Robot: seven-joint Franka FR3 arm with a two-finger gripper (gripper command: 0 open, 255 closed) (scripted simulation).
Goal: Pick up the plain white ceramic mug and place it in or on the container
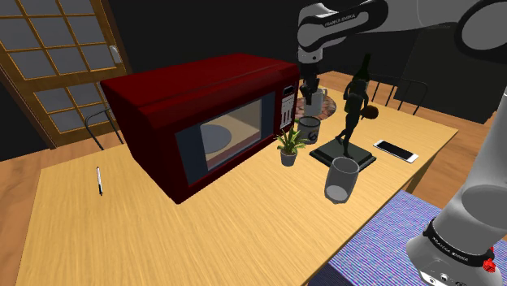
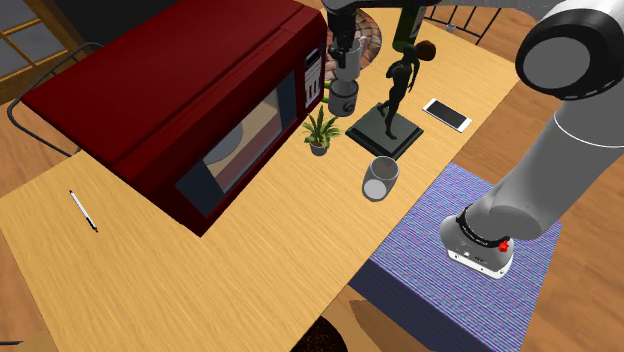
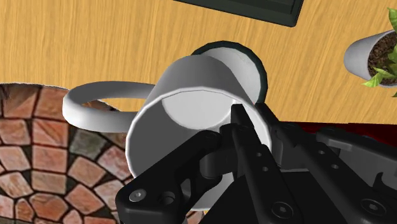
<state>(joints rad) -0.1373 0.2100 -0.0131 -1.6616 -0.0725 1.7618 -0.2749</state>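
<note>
A plain white mug with a loop handle hangs in the air, and my gripper is shut on its rim, one finger inside the wall. In the shoulder view the gripper holds the mug just above a dark green mug standing beside the microwave. The second exterior view shows the same stack: gripper, white mug, dark mug. A round stone-patterned container lies on the table right beside them, also seen behind the mug.
A big red microwave stands close beside the gripper. A small potted plant, a dark statue on a black base, a grey cup and a phone sit nearby. A pen lies far off.
</note>
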